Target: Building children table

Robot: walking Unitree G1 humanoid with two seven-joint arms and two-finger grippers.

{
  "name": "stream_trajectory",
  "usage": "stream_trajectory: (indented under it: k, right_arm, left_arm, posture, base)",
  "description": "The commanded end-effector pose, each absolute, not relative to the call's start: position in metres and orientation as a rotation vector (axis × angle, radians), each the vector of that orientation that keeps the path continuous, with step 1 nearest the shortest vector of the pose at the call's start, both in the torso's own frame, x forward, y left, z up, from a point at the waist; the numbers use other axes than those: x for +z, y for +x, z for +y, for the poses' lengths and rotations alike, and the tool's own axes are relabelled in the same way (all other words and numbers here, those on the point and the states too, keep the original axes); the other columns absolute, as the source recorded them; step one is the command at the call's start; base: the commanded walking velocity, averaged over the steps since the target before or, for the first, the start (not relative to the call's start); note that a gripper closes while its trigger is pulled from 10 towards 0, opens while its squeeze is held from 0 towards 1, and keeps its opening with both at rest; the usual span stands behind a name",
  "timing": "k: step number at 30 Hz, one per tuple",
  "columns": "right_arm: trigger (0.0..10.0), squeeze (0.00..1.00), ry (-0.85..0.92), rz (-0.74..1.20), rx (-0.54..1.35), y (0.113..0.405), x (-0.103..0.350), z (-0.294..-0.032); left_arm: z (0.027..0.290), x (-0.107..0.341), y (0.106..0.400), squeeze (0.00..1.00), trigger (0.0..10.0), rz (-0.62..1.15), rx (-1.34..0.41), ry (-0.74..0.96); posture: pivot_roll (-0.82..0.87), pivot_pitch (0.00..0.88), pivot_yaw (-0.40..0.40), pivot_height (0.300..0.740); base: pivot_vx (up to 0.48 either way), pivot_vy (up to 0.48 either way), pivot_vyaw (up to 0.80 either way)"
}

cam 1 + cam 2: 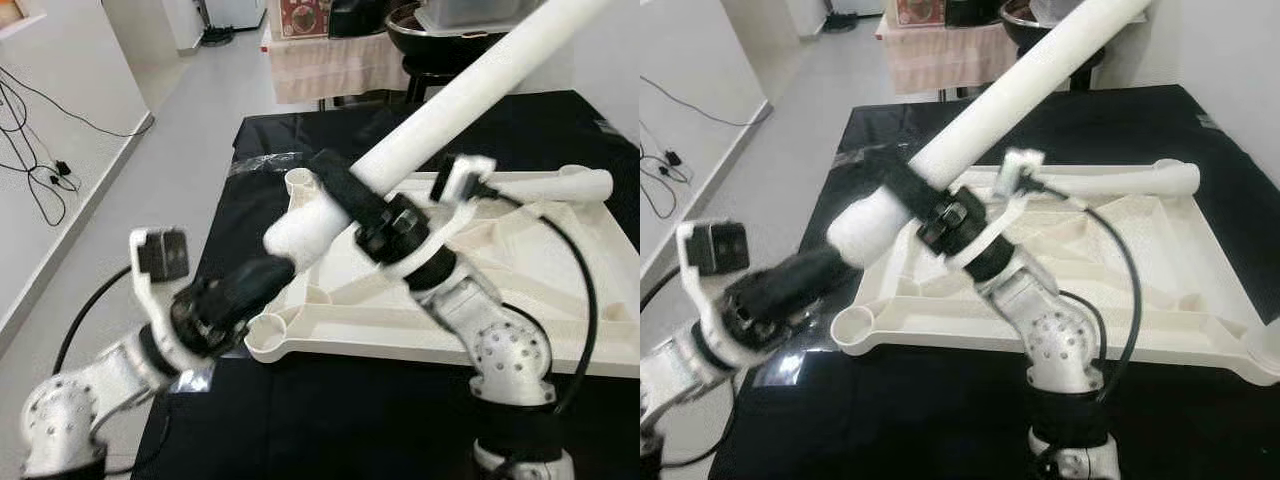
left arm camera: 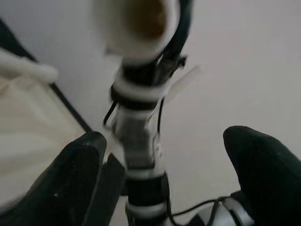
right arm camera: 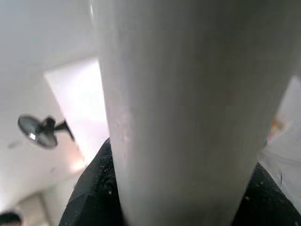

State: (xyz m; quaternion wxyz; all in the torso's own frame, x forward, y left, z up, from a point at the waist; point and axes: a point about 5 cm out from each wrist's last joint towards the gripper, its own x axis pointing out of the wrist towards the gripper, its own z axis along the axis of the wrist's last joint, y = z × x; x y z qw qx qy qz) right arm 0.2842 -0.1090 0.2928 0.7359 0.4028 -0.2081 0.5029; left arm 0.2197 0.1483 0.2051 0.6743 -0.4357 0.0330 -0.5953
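Arms first, nearest the camera: the left arm reaches up from the lower left, and its left hand (image 1: pixel 262 283) sits just under the rounded lower end of the white table leg (image 1: pixel 455 100). From the left wrist view its black fingers (image 2: pixel 70 183) are spread wide apart with nothing between them, and the hollow end of the leg hangs a little beyond them. Beside it, the right arm rises from the bottom edge, and the right hand (image 1: pixel 350 195) is clamped around the leg near its lower end. In the right wrist view the black fingers (image 3: pixel 94 193) press on either side of the pale tube. The leg is held off the table, tilted, running from that grip up and away to the upper right. Under both arms lies the white tabletop (image 1: pixel 520 290), turned underside up on the black-covered table (image 1: pixel 300 420), ribs showing. A round socket (image 1: pixel 268 333) sits at its near-left corner, another socket (image 1: pixel 299 182) at the far-left corner, close to the leg's lower end. Along the tabletop's far edge lies a second white leg (image 1: pixel 560 183), flat. Left of the table, grey floor (image 1: pixel 170 160) and black cables (image 1: pixel 40 170) by the wall. Farther back stands a cloth-draped stand (image 1: pixel 330 65) with dark things on top, too blurred to tell.
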Motion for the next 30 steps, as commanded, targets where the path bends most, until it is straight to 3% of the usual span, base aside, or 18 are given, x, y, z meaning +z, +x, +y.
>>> stream_trajectory:
  k: [1, 8, 9, 10, 13, 14, 16, 17, 26, 30]
  right_arm:
    - [0.0, 0.0, 0.906, -0.477, 1.12, 0.282, 0.296, -0.11]
    - [0.0, 0.0, 0.874, -0.466, 1.043, 0.288, 0.292, -0.118]
    - [7.9, 0.0, 0.835, -0.439, 0.952, 0.297, 0.286, -0.121]
    - [10.0, 0.0, 0.829, -0.421, 0.829, 0.308, 0.28, -0.129]
    - [10.0, 0.0, 0.826, -0.401, 0.679, 0.319, 0.272, -0.14]
    - [10.0, 0.0, 0.83, -0.399, 0.64, 0.322, 0.27, -0.145]
    - [10.0, 0.0, 0.826, -0.398, 0.618, 0.324, 0.269, -0.147]
    - [10.0, 0.0, 0.802, -0.393, 0.576, 0.326, 0.267, -0.151]
    - [10.0, 0.0, 0.744, -0.373, 0.48, 0.329, 0.259, -0.16]
    - [10.0, 0.0, 0.576, -0.377, 0.336, 0.331, 0.252, -0.171]
  left_arm:
    - [0.153, 0.2, 0.22, 1.0, 10.0, 0.101, -1.322, -0.964]
    - [0.16, 0.191, 0.22, 1.0, 10.0, 0.116, -1.274, -0.959]
    - [0.161, 0.188, 0.22, 1.0, 10.0, 0.129, -1.256, -0.945]
    - [0.163, 0.184, 0.22, 1.0, 10.0, 0.147, -1.228, -0.917]
    - [0.165, 0.179, 0.219, 1.0, 10.0, 0.176, -1.185, -0.867]
    - [0.166, 0.174, 0.219, 0.46, 10.0, 0.196, -1.153, -0.831]
    - [0.167, 0.171, 0.22, 0.46, 10.0, 0.206, -1.13, -0.809]
    - [0.169, 0.169, 0.221, 0.0, 10.0, 0.213, -1.104, -0.793]
    - [0.177, 0.164, 0.232, 0.0, 10.0, 0.192, -0.947, -0.719]
    - [0.183, 0.17, 0.243, 0.0, 10.0, 0.13, -0.82, -0.597]
  posture:
    - [-0.07, 0.119, 0.059, 0.74]
    - [-0.07, 0.12, 0.059, 0.74]
    - [-0.07, 0.12, 0.059, 0.74]
    - [-0.07, 0.122, 0.059, 0.74]
    - [-0.07, 0.125, 0.056, 0.74]
    - [-0.06, 0.127, 0.055, 0.74]
    - [-0.06, 0.128, 0.054, 0.74]
    - [-0.06, 0.13, 0.054, 0.74]
    - [-0.06, 0.137, 0.054, 0.74]
    - [-0.06, 0.142, 0.057, 0.74]
  base:
    - [0.0, 0.0, 0.0]
    - [0.0, 0.0, 0.0]
    - [0.0, 0.0, 0.0]
    - [0.0, 0.0, 0.0]
    - [0.0, 0.0, 0.0]
    - [0.0, 0.0, 0.0]
    - [0.0, 0.0, 0.0]
    - [0.0, 0.0, 0.0]
    - [0.0, 0.0, 0.0]
    - [0.0, 0.0, 0.0]
